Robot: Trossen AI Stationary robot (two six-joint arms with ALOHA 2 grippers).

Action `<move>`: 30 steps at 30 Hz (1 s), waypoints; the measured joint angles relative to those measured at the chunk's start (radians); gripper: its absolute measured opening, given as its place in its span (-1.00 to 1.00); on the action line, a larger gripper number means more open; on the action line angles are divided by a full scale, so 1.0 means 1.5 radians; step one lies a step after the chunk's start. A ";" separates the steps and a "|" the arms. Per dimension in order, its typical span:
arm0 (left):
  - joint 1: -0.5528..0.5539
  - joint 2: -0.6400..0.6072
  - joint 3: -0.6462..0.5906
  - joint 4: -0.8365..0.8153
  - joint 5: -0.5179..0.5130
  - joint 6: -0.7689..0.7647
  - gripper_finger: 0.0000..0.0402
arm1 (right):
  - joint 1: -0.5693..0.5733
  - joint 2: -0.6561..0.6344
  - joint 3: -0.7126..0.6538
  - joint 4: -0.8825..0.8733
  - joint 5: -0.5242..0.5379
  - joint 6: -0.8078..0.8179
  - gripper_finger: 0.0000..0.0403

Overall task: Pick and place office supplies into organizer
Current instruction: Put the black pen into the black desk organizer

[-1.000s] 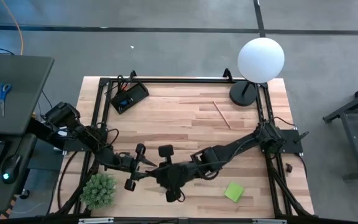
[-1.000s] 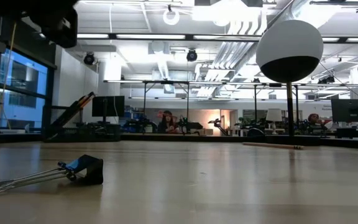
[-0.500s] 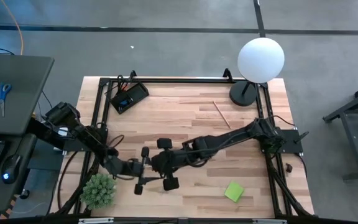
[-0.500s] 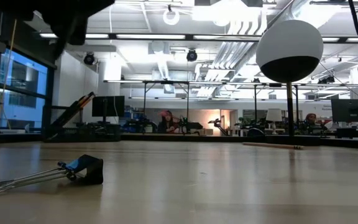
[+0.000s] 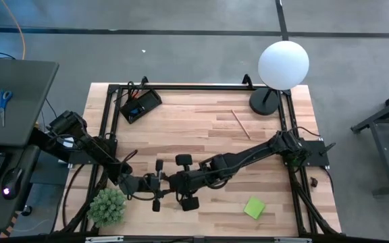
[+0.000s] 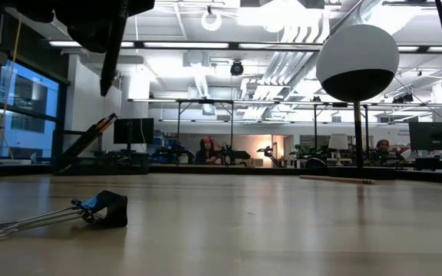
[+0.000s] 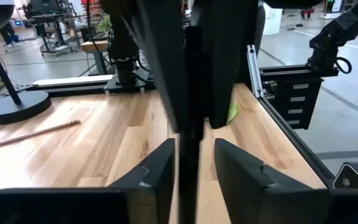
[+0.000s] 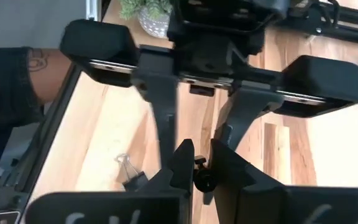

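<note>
Two arms now meet | right end effector (image 8: 197, 167) pinches pen (image 6: 110, 57) | left end effector (image 7: 194, 149) narrower, around pen

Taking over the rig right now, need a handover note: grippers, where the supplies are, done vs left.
Right gripper: shut on a slim dark item, apparently a black pen, held above the table's front-left.
Left gripper: facing it, fingers open on either side of the pen, not clamped.
Organizer: back-left corner, already holding a few items, one of them blue.
Loose on the table: wooden pencil near the lamp base, green sticky-note pad front right, black binder clip front left.
Left: finish the pen handover, put it in the organizer, then the pencil, pad and clip.
</note>
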 joint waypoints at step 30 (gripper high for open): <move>0.203 -0.241 -0.002 -0.369 0.163 0.014 -0.96 | 0.076 -0.086 0.026 -0.125 0.317 0.090 -0.37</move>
